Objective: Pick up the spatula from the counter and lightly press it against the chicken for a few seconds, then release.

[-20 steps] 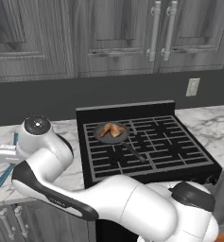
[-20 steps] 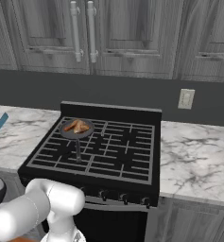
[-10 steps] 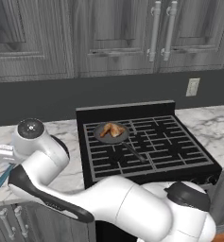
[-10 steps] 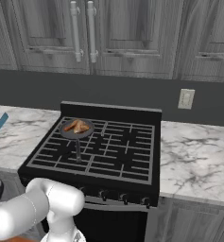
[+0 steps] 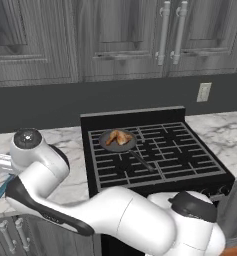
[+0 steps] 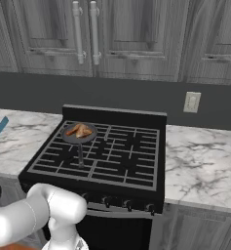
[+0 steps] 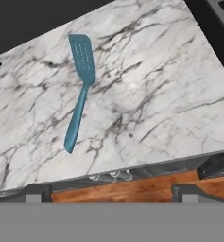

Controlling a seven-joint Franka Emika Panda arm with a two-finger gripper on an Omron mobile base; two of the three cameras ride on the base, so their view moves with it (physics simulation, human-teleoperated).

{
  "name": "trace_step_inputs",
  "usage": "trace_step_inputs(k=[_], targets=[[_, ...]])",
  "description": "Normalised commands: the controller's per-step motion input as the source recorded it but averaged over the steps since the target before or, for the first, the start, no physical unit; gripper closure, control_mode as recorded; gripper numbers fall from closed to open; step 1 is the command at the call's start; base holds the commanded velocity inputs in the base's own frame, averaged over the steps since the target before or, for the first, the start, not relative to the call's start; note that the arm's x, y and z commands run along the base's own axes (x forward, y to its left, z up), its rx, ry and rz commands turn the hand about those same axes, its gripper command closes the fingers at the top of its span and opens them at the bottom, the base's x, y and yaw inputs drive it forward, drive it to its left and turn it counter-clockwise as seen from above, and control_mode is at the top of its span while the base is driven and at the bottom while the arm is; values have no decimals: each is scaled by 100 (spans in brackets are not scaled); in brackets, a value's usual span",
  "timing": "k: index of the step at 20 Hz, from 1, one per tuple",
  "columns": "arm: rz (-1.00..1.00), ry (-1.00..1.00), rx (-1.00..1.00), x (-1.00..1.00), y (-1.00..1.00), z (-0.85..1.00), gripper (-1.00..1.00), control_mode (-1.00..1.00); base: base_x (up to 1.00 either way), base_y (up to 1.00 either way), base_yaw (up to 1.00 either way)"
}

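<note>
Grey-veined white marble counter (image 7: 156,94), running along either side of a black stove (image 6: 126,161). Flat on the counter left of the stove, a teal spatula (image 7: 80,106), blade toward the wall. On the stove's grate, a dark pan (image 6: 66,135).

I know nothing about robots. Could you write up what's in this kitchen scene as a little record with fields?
Spatula: teal, lying flat on the marble counter left of the stove, untouched
Chicken: in a small pan on the stove's back-left burner
Gripper: over the counter, looking down at the spatula, fingertips apart, holding nothing
Task stage: spatula not yet picked up
</note>
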Motion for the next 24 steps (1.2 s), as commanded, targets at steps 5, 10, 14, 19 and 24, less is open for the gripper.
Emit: trace_step_inputs(k=[5, 10, 14, 19, 24], targets=[[-4, 6, 0, 15, 9, -13, -100, -100, 0, 0, 0], [-2, 6, 0, 16, 16, -13, -100, -100, 0, 0, 0], [-1, 2, 0, 5, 11, -9, -100, -100, 0, 0, 0], [-1, 0, 0, 2, 7, -6, -100, -100, 0, 0, 0], [0, 0, 0, 4, 2, -10, -100, -100, 0, 0, 0]])
